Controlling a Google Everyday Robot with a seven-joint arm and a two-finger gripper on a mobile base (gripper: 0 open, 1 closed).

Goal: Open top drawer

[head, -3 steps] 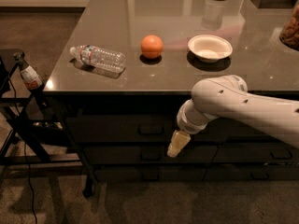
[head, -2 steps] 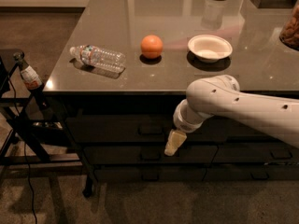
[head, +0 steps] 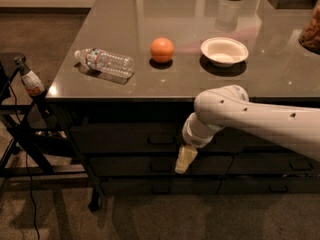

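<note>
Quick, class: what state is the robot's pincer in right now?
Pincer: state cannot be told; it hangs in front of the drawers, below the top drawer.

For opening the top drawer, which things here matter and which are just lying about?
Job in hand: top drawer, looks shut; its pull handle; gripper, hanging just below and right of that handle.

Lying about: plastic water bottle on its side, orange, white bowl, all on the countertop; small bottle at far left.
</note>
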